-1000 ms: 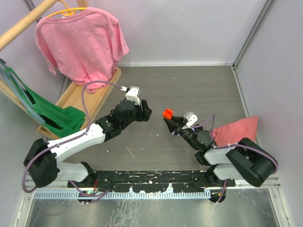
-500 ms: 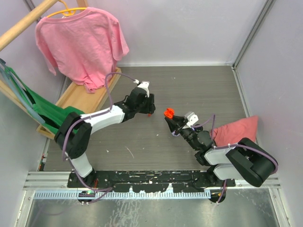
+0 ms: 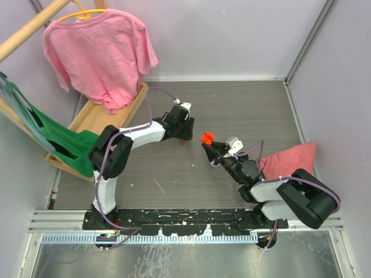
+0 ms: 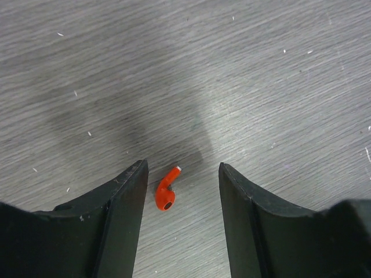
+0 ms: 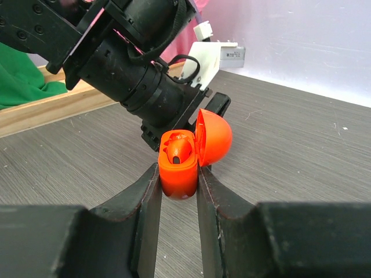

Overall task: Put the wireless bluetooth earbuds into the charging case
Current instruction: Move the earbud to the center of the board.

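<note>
One orange earbud [image 4: 166, 193] lies on the table [image 4: 261, 69] between the half-open, empty jaws of the left gripper [image 4: 181, 174], newly reached over it for pickup, while the right gripper [image 5: 177, 176] clamps the lid-open charging case [image 5: 181, 165].

The top camera looks steeply down from above and behind the arm bases, covering the whole grey wood-grain table [image 3: 243, 110]. The left wrist camera hangs close over that table, facing nearly straight down past the left tool [image 4: 181, 168]. The right wrist camera sits low, facing level past the right tool [image 5: 178, 174] toward the black left arm [image 5: 130, 72], shared with the top view.
</note>
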Robot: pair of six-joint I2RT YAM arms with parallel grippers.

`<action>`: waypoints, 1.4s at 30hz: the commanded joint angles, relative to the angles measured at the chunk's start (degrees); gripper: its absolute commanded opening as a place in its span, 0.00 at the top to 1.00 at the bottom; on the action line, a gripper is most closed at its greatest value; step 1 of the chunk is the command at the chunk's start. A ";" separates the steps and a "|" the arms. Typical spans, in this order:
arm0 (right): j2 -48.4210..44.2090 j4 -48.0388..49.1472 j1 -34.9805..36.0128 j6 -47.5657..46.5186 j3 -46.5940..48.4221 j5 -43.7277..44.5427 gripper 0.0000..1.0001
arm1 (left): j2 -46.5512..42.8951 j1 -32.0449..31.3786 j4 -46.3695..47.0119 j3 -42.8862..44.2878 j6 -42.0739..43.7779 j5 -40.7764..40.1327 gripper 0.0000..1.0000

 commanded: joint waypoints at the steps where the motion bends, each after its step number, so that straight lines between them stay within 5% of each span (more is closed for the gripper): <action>1: -1.17 5.06 -0.16 -0.93 -0.07 0.87 0.99 | 1.10 0.21 -2.89 3.02 1.19 2.97 0.47; 19: -1.08 4.80 -0.14 -0.88 0.02 0.56 0.99 | 1.96 -1.30 -9.13 2.35 8.33 12.36 0.57; 30: -1.15 4.71 -0.16 -0.67 0.18 0.34 0.99 | 0.09 -1.93 -13.44 1.42 10.39 6.87 0.82; 42: -1.02 4.71 -0.13 -0.56 0.18 0.17 0.99 | -7.36 -2.52 -19.23 -5.26 17.29 4.47 0.82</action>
